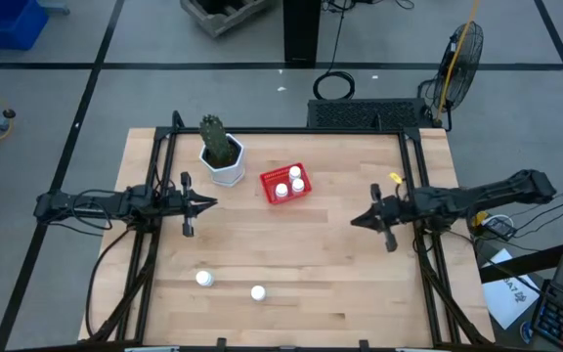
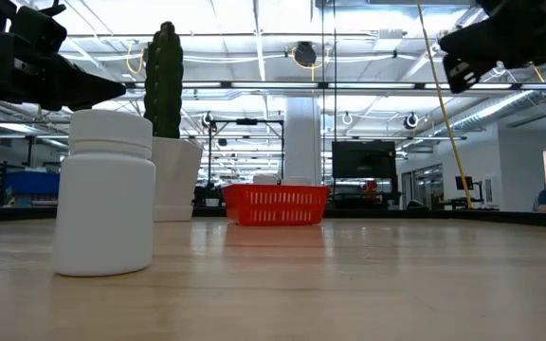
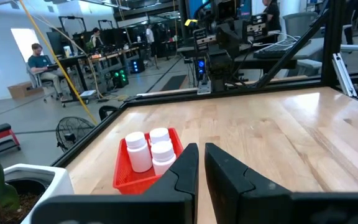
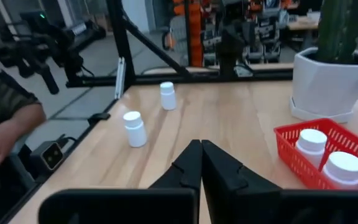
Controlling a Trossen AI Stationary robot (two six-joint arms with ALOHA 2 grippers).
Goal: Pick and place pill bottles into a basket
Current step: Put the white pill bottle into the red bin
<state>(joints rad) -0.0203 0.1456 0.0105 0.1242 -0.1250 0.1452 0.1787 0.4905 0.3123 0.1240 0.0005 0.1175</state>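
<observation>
The red mesh basket [image 1: 285, 184] stands on the table right of the white cactus pot and holds three white pill bottles [image 1: 295, 173], also seen in the left wrist view [image 3: 149, 150] and the right wrist view [image 4: 328, 158]. Two more bottles stand upright near the table's near edge [image 1: 204, 279] [image 1: 258, 292], also in the right wrist view [image 4: 134, 129] [image 4: 167, 96]. My left gripper [image 1: 211, 203] hovers left of the basket, shut and empty [image 3: 201, 163]. My right gripper [image 1: 356, 220] hovers right of the basket, shut and empty [image 4: 201, 155].
A white hexagonal pot with a green cactus [image 1: 222, 156] stands just left of the basket at the far side. Black frame rails [image 1: 154, 225] run along both table sides. A person's arm [image 4: 5, 127] shows beyond the table edge in the right wrist view.
</observation>
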